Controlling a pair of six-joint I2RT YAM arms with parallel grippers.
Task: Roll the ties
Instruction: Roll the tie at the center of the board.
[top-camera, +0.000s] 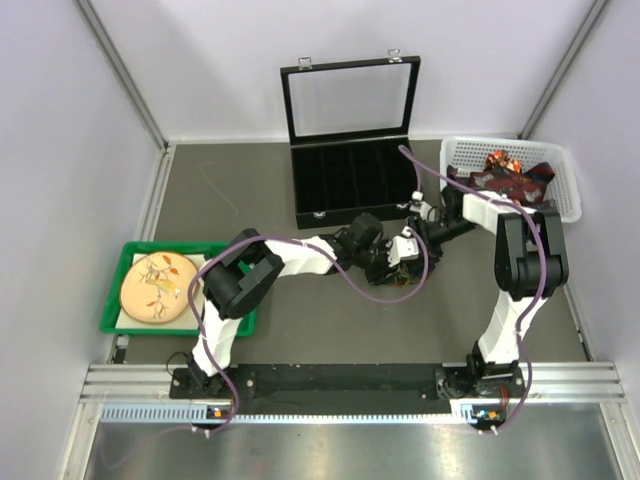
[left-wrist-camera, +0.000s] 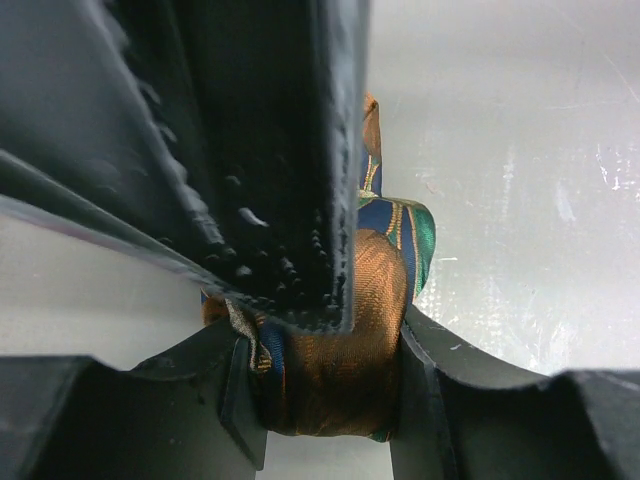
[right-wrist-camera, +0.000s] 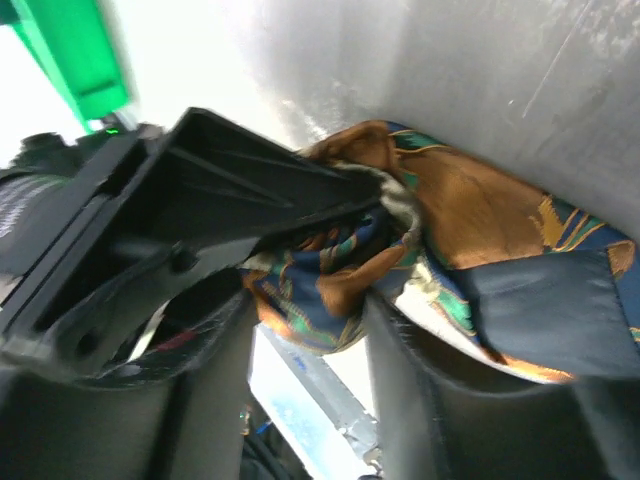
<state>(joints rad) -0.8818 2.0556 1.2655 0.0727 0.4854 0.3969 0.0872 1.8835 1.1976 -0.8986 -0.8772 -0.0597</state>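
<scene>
Left gripper (left-wrist-camera: 325, 400) is being clamped across a bunched tie (left-wrist-camera: 350, 300), fabric bulging toward twelve o'clock. Right gripper (right-wrist-camera: 310, 320) is being closed around it. Overhead, both are being seen together on the table (top-camera: 250, 190), the right at two o'clock of the left.

A tie (left-wrist-camera: 335, 350) of orange, navy and green fabric, loosely folded and bunched, sits clamped in the left gripper (left-wrist-camera: 328, 400); more ties (top-camera: 510, 180) lie heaped in a white basket (top-camera: 458, 160).
</scene>
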